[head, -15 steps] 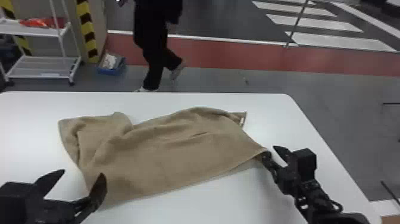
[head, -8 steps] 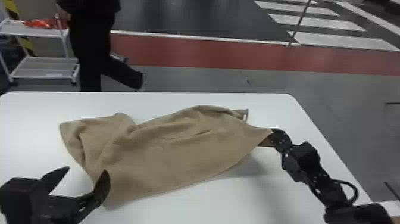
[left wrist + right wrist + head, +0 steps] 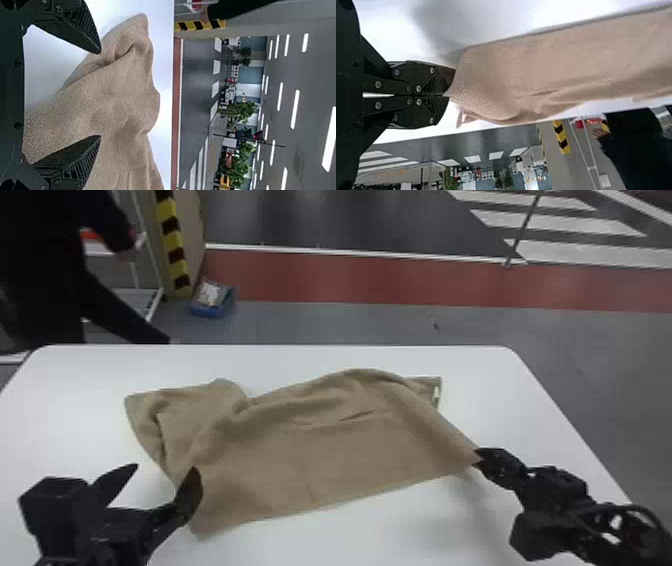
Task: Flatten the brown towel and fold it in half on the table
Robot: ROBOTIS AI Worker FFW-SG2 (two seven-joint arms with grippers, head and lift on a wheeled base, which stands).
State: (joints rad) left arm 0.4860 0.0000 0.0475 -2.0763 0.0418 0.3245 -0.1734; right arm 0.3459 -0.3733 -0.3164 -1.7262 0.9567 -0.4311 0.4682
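The table (image 3: 75, 405) is white, with rounded far corners and a straight far edge. The towel (image 3: 320, 455) lies across its middle, from the left part towards the right edge, creased and uneven. Its left end is bunched into thick folds; the part towards the far right corner doubles under, with a small white tag (image 3: 436, 393) by the table's far side.

The right gripper (image 3: 478, 457), inside the table's right edge, has its fingers pressed together, pinching a corner of the towel. That corner is raised off the table, and a soft shadow falls on the white beneath. The left gripper (image 3: 167, 468) is spread wide at the towel's left end, with nothing between its fingertips.

Beyond the far edge is grey floor (image 3: 350, 325), then a red band (image 3: 375, 280) edged in white, and dark floor with white stripes (image 3: 560, 222). Past the far left corner are a rack (image 3: 156, 285), a yellow-and-black post (image 3: 172, 245) and a blue box (image 3: 212, 307). The left wrist view also shows ceiling lights (image 3: 295, 109) and greenery (image 3: 237, 174).
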